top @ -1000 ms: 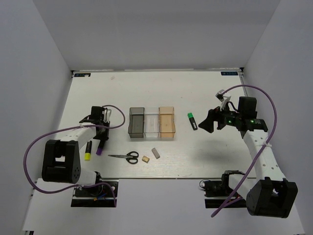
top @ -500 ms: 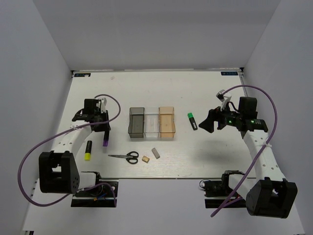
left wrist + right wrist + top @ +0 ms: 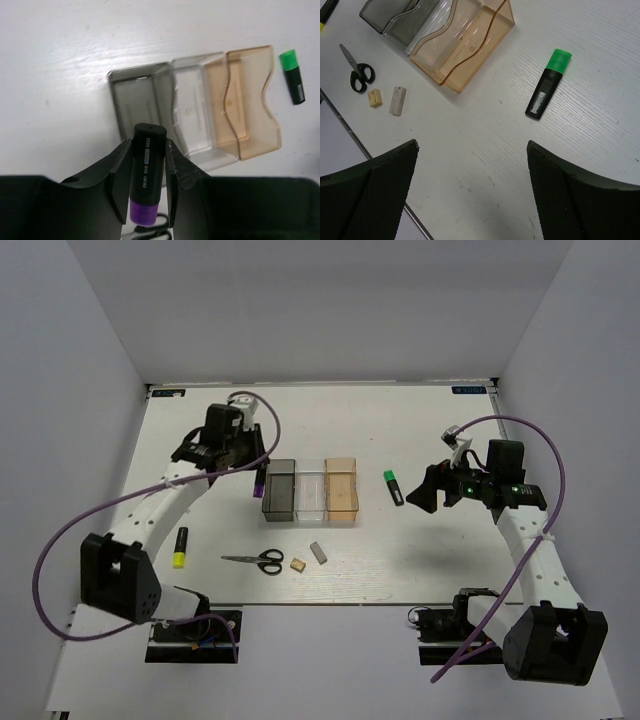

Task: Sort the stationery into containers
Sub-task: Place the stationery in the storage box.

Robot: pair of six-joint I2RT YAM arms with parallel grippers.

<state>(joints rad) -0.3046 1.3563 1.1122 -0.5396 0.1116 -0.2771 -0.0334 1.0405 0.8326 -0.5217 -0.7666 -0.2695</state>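
My left gripper is shut on the purple highlighter and holds it above the table just left of the smoky grey bin. The clear bin and the amber bin stand in a row to its right; all three also show in the left wrist view, grey, clear and amber. My right gripper is open and empty, right of the green highlighter. The yellow highlighter, scissors, tan block and grey eraser lie on the table.
White walls enclose the white table at the back and sides. The purple cable of the left arm loops over the left side, and the cable of the right arm arches over the right side.
My left gripper has lifted the purple highlighter from beside the yellow one and carried it back and right to the grey bin's left side. The right arm has not moved.
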